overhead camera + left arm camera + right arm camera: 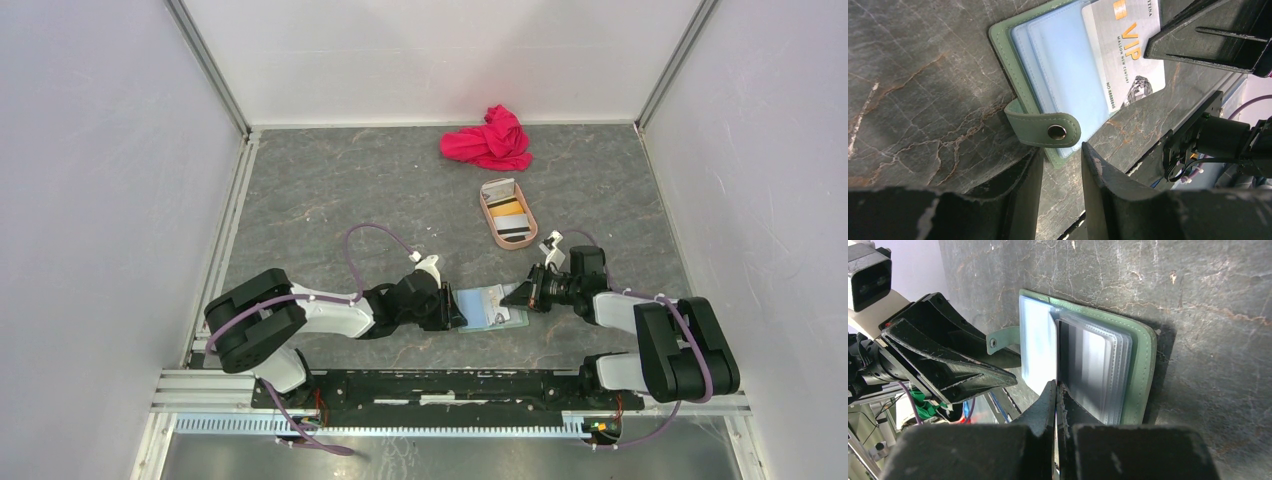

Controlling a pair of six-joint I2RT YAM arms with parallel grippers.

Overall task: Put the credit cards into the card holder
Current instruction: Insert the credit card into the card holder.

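The sage-green card holder (488,306) lies open on the table between my two grippers. Its snap strap (1048,131) points at my left gripper (1062,150), which is open, its fingertips just off the holder's near corner. My right gripper (1056,384) is shut on a white VIP card (1128,55) and holds it tilted over the holder's pale blue inside, beside the clear sleeves (1098,365). The left gripper (455,308) and the right gripper (522,294) flank the holder in the top view. More credit cards, one orange-yellow (507,208), lie in the tray.
The pinkish-tan oval tray (487,215) sits behind the holder at mid-table. A crumpled red cloth (490,140) lies near the back wall. The metal rail with the arm bases (450,385) runs along the near edge.
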